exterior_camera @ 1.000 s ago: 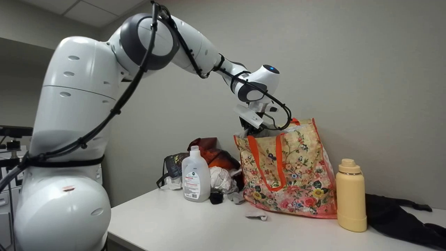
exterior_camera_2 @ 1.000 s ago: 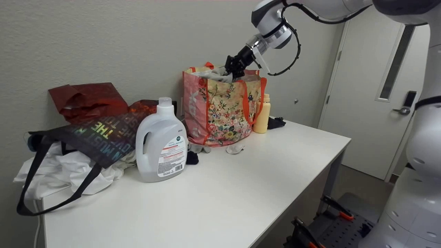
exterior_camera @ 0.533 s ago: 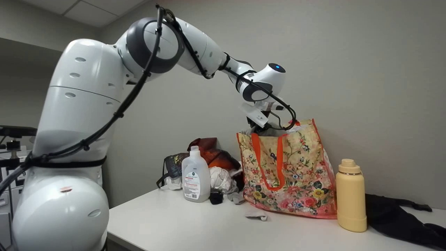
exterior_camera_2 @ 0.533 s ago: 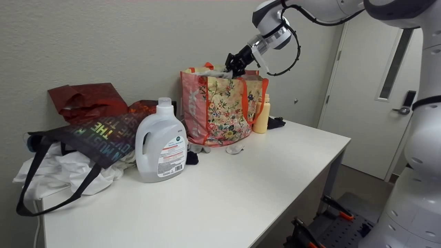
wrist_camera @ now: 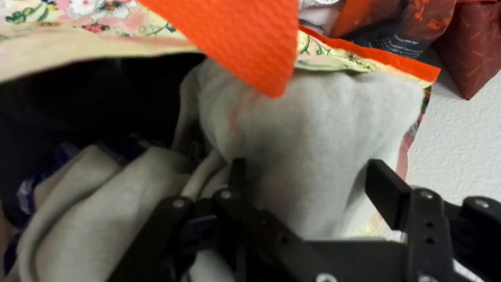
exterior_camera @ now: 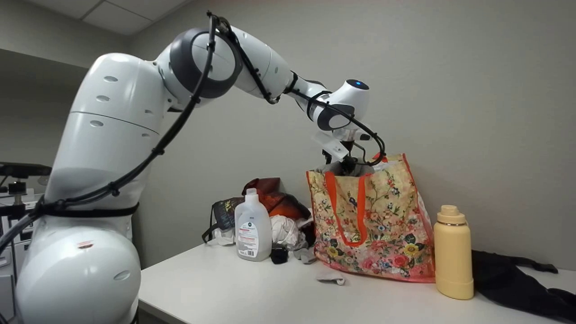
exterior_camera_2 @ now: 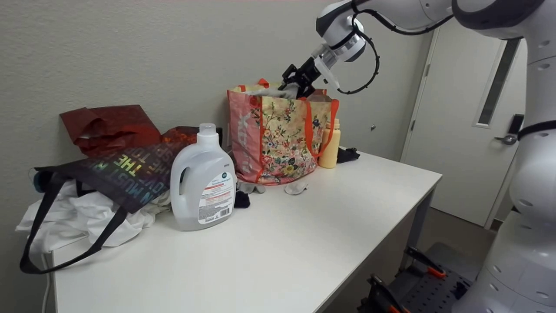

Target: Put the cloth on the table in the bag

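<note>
A light grey cloth lies bunched in the mouth of the flowered bag, draped up against its inner side and rim. In an exterior view the same cloth shows just over the bag's edge. My gripper stands open at the bag's top, its two fingers wide apart with the cloth loosely between and beyond them. Further folds of grey fabric sit deeper in the bag, left of the fingers in the wrist view. On the table beside the bag lies a small pale cloth piece.
An orange handle hangs over the bag's opening. A yellow bottle and dark cloth stand and lie on one side. On the other are a detergent bottle, a black bundle, a printed bag and white fabric.
The gripper's fingers have spread apart and let go of the grey cloth, which stays in the bag's mouth. The arm has shifted slightly toward the bag's middle, and the bag's near edge has moved a little.
</note>
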{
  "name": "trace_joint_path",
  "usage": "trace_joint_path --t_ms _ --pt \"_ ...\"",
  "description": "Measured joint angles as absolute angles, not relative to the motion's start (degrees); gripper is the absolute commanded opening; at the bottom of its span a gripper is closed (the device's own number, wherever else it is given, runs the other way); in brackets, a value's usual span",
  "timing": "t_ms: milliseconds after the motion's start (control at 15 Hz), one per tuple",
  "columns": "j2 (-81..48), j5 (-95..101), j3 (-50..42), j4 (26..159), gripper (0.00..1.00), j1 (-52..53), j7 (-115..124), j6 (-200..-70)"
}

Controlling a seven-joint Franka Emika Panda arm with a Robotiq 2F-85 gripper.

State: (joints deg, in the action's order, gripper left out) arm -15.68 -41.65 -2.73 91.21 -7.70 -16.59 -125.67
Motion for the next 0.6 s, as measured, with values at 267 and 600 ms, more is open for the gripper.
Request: trace_joint_path --t_ms 267,600 --pt "-14.73 -34.24 -2.66 86.04 1.00 -7.01 -8.94 -123.36" --pt "-11.21 -24.10 -2.20 77.72 1.00 -5.45 0.26 -113.35"
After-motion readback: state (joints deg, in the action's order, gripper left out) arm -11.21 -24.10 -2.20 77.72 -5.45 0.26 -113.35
